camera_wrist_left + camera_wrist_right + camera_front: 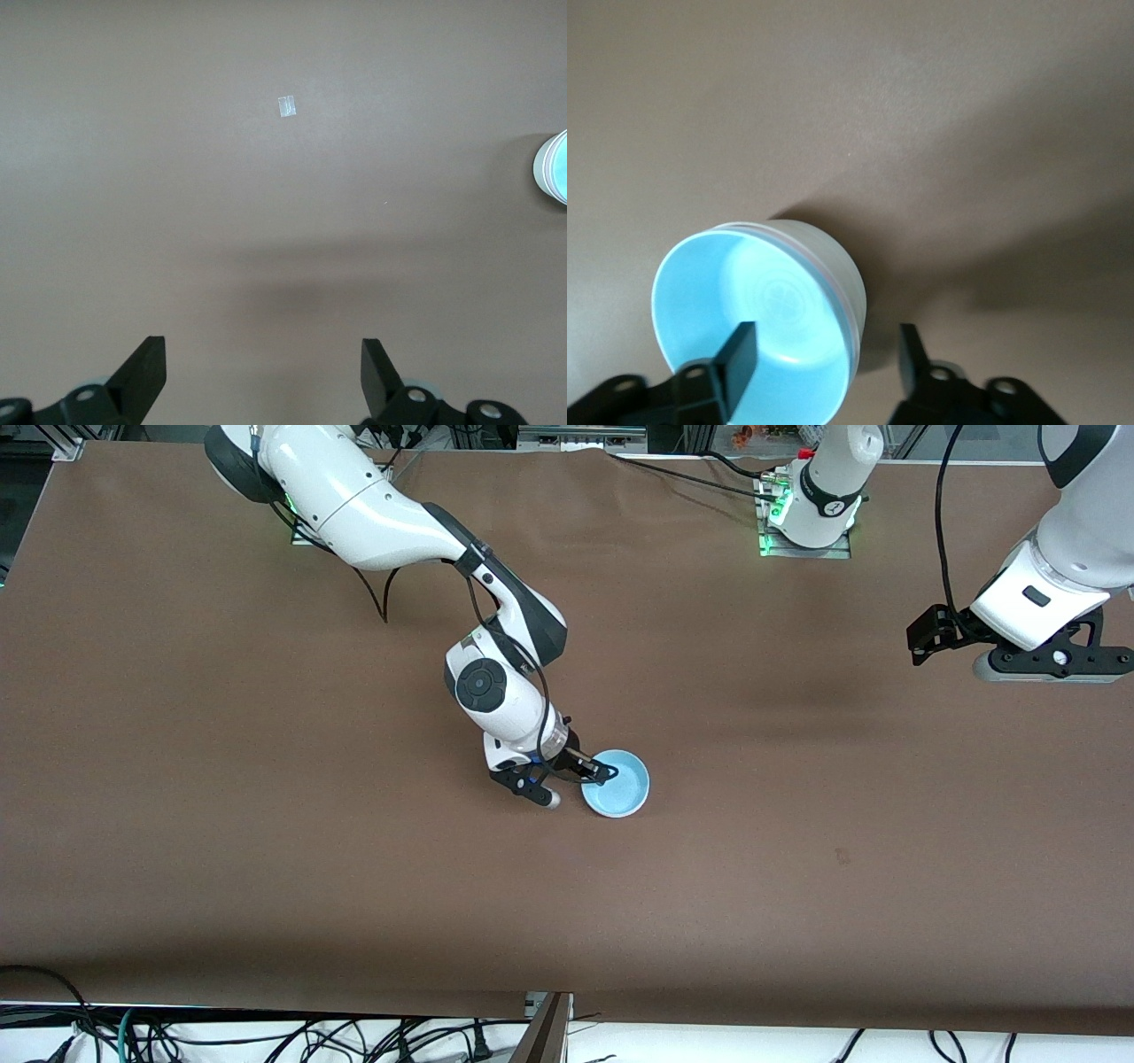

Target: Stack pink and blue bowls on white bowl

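The blue bowl (pixel 620 784) sits nested on top of a stack in the middle of the table. In the right wrist view the blue bowl (pixel 762 292) lies inside the white bowl (pixel 833 252), whose outer wall shows. A thin line of the pink bowl's rim (pixel 829 276) shows between them. My right gripper (pixel 576 784) is open astride the stack's rim (pixel 826 341), one finger inside the blue bowl and one outside the wall, neither pressing on it. My left gripper (pixel 1050 666) waits open in the air over the left arm's end of the table (pixel 264 354), holding nothing.
A small scrap of clear tape (pixel 286 106) lies on the brown table cover (pixel 266 824). The stack shows at the edge of the left wrist view (pixel 554 166). Cables hang along the table's near edge (pixel 354 1036).
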Available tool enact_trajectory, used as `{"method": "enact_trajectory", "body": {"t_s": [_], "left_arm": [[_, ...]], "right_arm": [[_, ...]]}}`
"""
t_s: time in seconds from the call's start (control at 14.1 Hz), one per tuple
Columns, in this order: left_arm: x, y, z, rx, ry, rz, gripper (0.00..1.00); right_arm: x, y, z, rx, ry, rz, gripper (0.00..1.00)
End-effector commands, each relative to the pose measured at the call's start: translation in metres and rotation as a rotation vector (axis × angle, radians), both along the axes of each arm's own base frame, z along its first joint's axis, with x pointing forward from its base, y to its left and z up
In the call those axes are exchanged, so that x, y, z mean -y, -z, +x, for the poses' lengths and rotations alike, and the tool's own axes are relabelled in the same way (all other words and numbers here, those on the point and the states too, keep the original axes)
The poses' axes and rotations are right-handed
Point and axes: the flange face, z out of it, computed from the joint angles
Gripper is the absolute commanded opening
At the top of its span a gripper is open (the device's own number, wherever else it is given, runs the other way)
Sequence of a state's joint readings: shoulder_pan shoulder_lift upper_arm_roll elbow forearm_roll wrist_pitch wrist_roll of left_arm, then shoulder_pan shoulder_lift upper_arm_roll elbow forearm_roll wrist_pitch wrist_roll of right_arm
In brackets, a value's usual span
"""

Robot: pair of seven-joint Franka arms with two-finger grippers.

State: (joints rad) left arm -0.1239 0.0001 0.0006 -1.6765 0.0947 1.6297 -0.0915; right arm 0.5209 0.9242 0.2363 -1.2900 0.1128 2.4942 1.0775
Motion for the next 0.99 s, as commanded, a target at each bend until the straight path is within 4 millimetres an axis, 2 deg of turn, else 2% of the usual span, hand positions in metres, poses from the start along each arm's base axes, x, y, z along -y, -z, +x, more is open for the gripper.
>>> {"method": "enact_trajectory", "body": {"t_s": [0.0,0.21,0.35,0.42,0.57,0.71,0.92], "left_arm": [[0.000,-0.002,-0.006,0.008,0.022,-0.028,0.97],[-0.001,-0.002,-0.006,0.010,0.020,-0.030,1.00],[-0.001,-0.003,-0.005,0.017,0.018,-0.031,1.00],[0.000,-0.006,-0.005,0.023,0.019,-0.031,1.00],[0.007,-0.015,-0.006,0.042,0.023,-0.032,1.00],[0.006,-0.025,-0.010,0.059,0.022,-0.027,1.00],[0.002,-0.032,-0.015,0.070,0.016,-0.027,1.00]], "right_arm": [[0.000,-0.010,0.009,-0.014,0.005,-0.025,1.00],[0.012,-0.025,0.015,-0.013,-0.029,-0.085,1.00],[0.033,-0.055,0.021,-0.015,-0.121,-0.172,1.00],[0.052,-0.073,0.026,-0.024,-0.197,-0.227,1.00],[0.109,-0.114,0.040,-0.069,-0.364,-0.310,1.00],[0.164,-0.156,0.044,-0.109,-0.524,-0.348,1.00],[0.257,-0.220,0.043,-0.153,-0.674,-0.364,1.00]]}}
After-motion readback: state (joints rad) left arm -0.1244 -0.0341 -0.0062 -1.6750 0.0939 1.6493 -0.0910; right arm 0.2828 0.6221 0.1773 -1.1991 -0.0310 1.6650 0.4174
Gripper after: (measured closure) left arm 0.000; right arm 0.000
